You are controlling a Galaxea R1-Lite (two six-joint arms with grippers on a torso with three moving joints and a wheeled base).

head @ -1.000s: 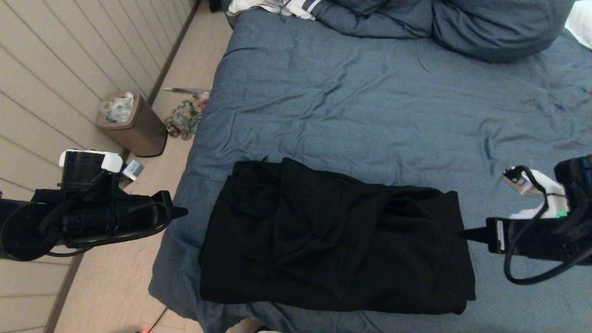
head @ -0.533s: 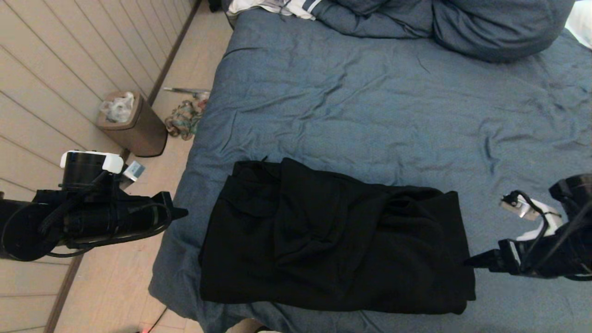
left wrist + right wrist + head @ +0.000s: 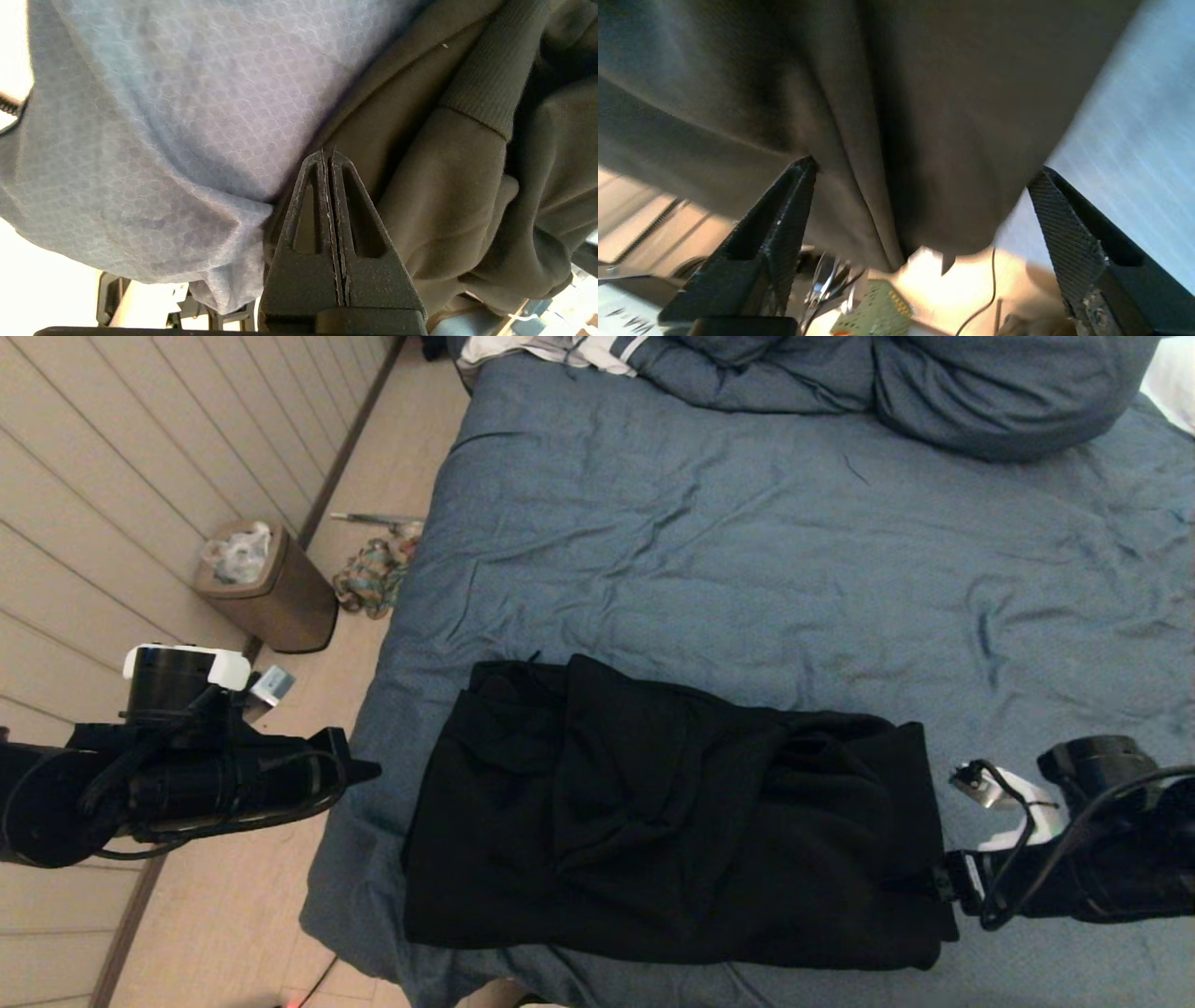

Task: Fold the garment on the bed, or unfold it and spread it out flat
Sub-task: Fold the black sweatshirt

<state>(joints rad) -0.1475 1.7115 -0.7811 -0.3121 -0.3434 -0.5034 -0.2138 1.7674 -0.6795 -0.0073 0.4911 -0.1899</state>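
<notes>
1. Garment (image 3: 672, 821): a black sweatshirt lying on the near part of the bed (image 3: 747, 541), close to the near edge and toward its left side. It forms a compact, roughly rectangular bundle with several layers overlapping; a ribbed cuff (image 3: 486, 79) shows among the folds in the left wrist view.
2. Progress, judged from the present lie: the garment appears already folded in on itself along its length, with sleeves tucked over the body. Whether the aim is a further fold or an unfolding cannot be told; in either case the work seems mid-way, since the bundle is lumpy and neither flat nor neatly squared.
3. Right tool (image 3: 934, 882): at the garment's right end, near its lower corner, fingers spread wide. In the right wrist view the two fingers (image 3: 784, 224) straddle the hanging edge of dark fabric without pinching it; nothing is gripped.
4. Left tool (image 3: 369, 770): fingers pressed fully together and empty, poised just off the bed's left edge, apart from the garment's left end.
5. Remaining, as a judgement: the right tool must close on the edge it brackets before any lift, fold or spread can follow.
6. Background: pillows (image 3: 1008, 392) at the far end, a bin (image 3: 271, 588) on the floor.
</notes>
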